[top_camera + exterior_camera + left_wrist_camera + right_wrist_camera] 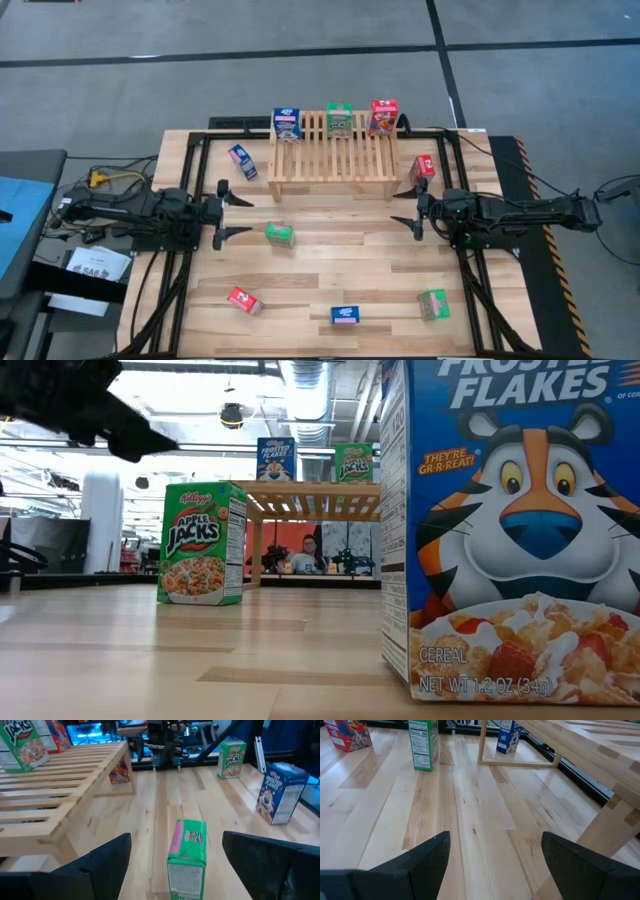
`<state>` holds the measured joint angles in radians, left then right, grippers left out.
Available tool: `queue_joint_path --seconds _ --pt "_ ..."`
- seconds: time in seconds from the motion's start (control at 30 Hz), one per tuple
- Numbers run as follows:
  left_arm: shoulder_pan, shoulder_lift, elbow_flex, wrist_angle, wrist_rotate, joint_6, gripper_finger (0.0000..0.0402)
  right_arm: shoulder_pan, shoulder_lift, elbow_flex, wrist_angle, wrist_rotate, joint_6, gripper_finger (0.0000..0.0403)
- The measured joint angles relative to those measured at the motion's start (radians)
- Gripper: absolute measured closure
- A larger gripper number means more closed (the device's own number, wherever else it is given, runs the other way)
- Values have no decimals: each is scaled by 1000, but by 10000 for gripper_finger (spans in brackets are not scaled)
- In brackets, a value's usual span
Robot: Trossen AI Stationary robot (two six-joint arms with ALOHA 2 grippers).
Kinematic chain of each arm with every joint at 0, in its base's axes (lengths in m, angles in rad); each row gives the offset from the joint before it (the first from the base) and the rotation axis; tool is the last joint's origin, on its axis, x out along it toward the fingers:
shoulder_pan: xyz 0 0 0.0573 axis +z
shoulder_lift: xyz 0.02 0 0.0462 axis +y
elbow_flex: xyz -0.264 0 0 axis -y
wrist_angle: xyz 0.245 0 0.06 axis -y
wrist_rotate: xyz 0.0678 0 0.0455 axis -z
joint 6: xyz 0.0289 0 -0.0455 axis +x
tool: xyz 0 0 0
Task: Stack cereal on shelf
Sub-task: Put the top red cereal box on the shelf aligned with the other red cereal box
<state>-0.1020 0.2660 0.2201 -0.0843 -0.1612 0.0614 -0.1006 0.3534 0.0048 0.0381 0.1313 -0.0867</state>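
Note:
The slatted wooden shelf [333, 150] stands at the table's far middle. A blue box [287, 124], a green box [339, 120] and a red box [384, 116] stand upright along its far edge. My left gripper [240, 215] is open near the left edge. A green box [187, 855] stands on the table just ahead of its fingertips, untouched. My right gripper [408, 207] is open and empty beside the shelf's right end. It also shows in the right wrist view [495, 865], over bare tabletop.
Loose boxes stand on the table: blue [242, 161] left of the shelf, red [424, 166] right of it, and red [243, 300], blue [346, 315] and green [433, 304] along the near side. Bare planks lie between the green box near the left gripper and the right gripper.

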Motion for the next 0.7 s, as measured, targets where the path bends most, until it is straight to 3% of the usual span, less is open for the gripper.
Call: queue_joint_path --seconds 0.4,0.7 --pt "0 -141 -125 42 48 65 97 0 0 0 0 0 0 65" --pt "0 -224 -192 96 -37 108 97 0 0 0 0 0 0 65"
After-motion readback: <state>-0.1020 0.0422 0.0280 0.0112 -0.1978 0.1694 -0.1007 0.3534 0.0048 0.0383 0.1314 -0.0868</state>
